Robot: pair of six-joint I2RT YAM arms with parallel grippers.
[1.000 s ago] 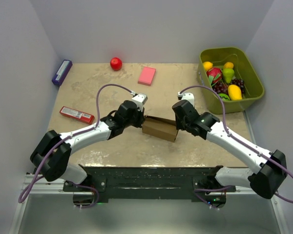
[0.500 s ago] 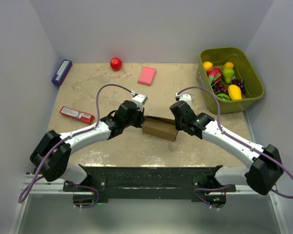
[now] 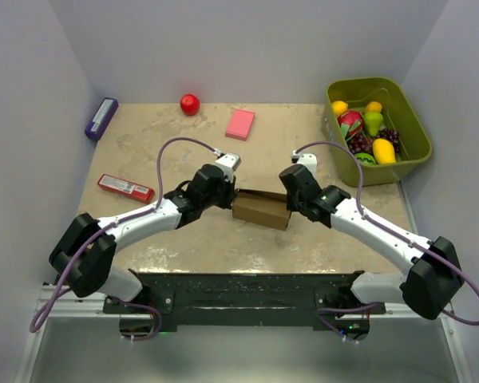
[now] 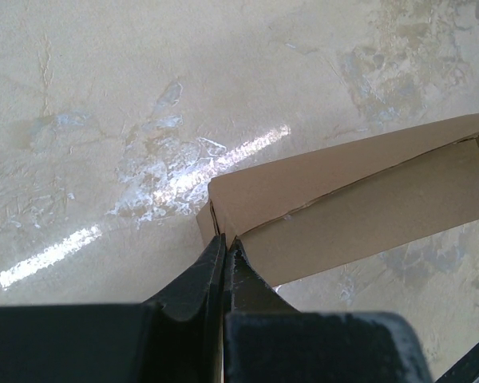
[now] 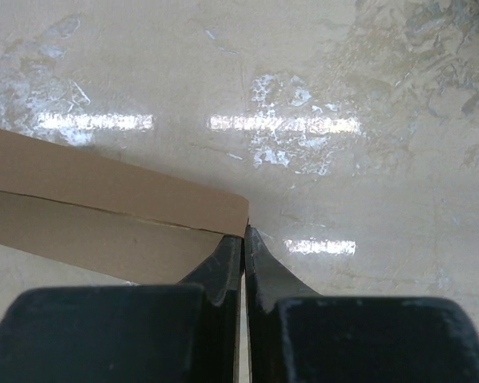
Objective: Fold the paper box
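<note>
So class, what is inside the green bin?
Fruit fills the green bin: dark grapes, a green pear, a long yellow piece, a red one. Whatever lies beneath them is covered.

Whether card sits between the pressed-together fingers of the left gripper (image 4: 226, 243) or the right gripper (image 5: 243, 238) cannot be made out. The paper box (image 4: 367, 199) runs off the right edge of the left wrist view and off the left edge of the right wrist view. From above, both grippers cover its ends, their fingertips out of sight. Print on the red pack (image 3: 125, 187) is too small to read.
</note>
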